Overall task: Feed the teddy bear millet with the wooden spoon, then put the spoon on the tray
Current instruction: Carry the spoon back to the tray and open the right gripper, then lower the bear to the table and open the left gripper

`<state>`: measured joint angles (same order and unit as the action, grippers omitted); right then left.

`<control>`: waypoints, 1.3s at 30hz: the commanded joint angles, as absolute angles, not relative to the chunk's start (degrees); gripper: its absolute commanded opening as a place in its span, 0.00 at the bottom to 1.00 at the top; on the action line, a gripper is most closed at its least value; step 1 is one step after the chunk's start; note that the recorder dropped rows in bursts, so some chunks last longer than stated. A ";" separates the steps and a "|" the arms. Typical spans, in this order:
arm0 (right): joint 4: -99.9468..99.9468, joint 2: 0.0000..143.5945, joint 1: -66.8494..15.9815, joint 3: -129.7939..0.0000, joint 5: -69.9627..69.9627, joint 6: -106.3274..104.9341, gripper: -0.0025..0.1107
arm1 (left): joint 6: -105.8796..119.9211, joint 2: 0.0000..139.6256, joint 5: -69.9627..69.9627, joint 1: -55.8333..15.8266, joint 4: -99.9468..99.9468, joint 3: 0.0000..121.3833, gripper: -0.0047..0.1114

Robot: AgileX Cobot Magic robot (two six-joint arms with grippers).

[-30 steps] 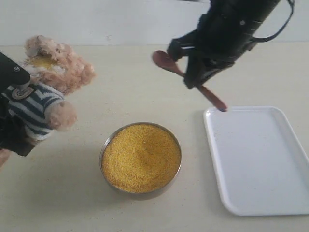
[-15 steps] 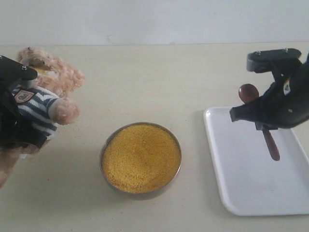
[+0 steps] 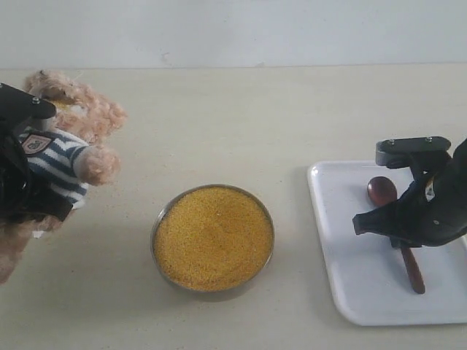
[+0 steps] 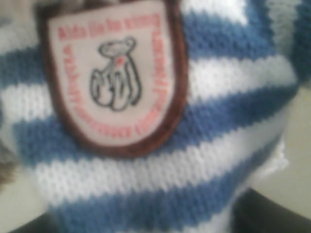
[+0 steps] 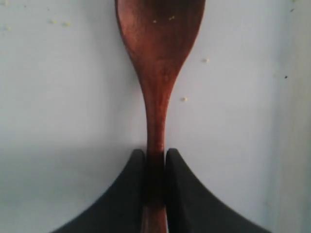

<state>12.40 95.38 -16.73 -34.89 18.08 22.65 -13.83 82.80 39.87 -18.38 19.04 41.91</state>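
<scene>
Feeding looks done; right gripper (image 5: 155, 155) clamps the spoon (image 3: 381, 191) low over the tray (image 3: 350, 273), release remains, left gripper (image 3: 22, 164) jaws hidden by bear (image 3: 80, 117)

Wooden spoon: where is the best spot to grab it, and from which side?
Best by the slim straight handle of the wooden spoon, not its wide round bowl. Come from above, fingers on the handle's two narrow sides, as the right gripper does over the tray. The thin handle fits between them; the bowl likely would slip.
</scene>
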 commanded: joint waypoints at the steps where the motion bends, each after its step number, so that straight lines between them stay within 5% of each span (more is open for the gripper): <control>1: 12.79 96.21 -16.48 -34.57 17.84 22.62 0.04 | -14.63 82.62 39.04 -18.61 18.88 42.47 0.07; 12: 12.63 89.10 -16.48 -35.52 21.14 22.62 0.56 | -15.67 82.62 38.79 -18.61 18.88 42.47 0.07; 32: -2.56 67.00 -16.69 -39.26 31.49 6.90 0.57 | -26.17 96.37 39.36 -18.61 12.24 49.38 0.08; 39: -5.68 67.00 -16.69 -39.26 30.19 4.91 0.57 | -26.17 97.50 40.89 -18.61 8.34 51.61 0.32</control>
